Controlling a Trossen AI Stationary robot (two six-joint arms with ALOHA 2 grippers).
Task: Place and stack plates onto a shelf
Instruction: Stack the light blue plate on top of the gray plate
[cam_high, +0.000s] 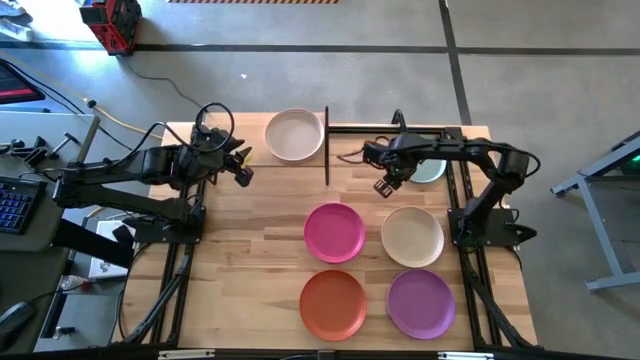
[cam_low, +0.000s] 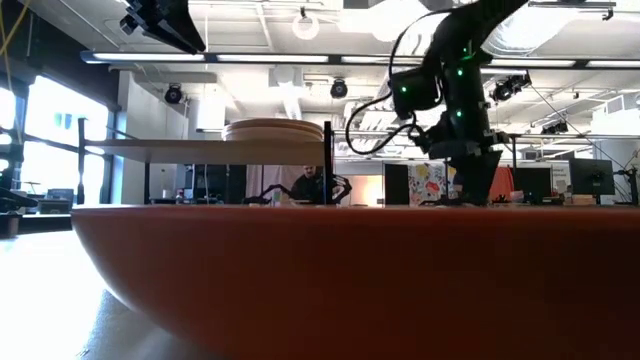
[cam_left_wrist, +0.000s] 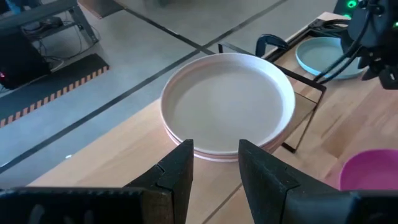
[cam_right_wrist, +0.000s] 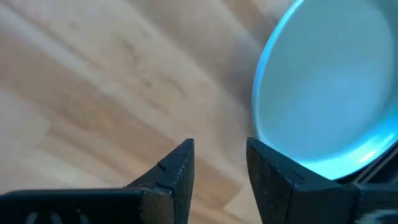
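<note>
Round matte orange plate (cam_low: 330, 270) closest; right hand (cam_high: 385, 187) part-open, empty, just beside pale green round plate (cam_high: 430, 172), nearer than left hand (cam_high: 242, 166).

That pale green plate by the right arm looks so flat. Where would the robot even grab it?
Probably by the rim. The pale green plate lies flat on the table, so only its raised edge gives the jaws something to pinch, one above, one beneath. The right gripper hovers open beside it, so the edge nearest that gripper seems easiest, approached from above at a tilt.
</note>
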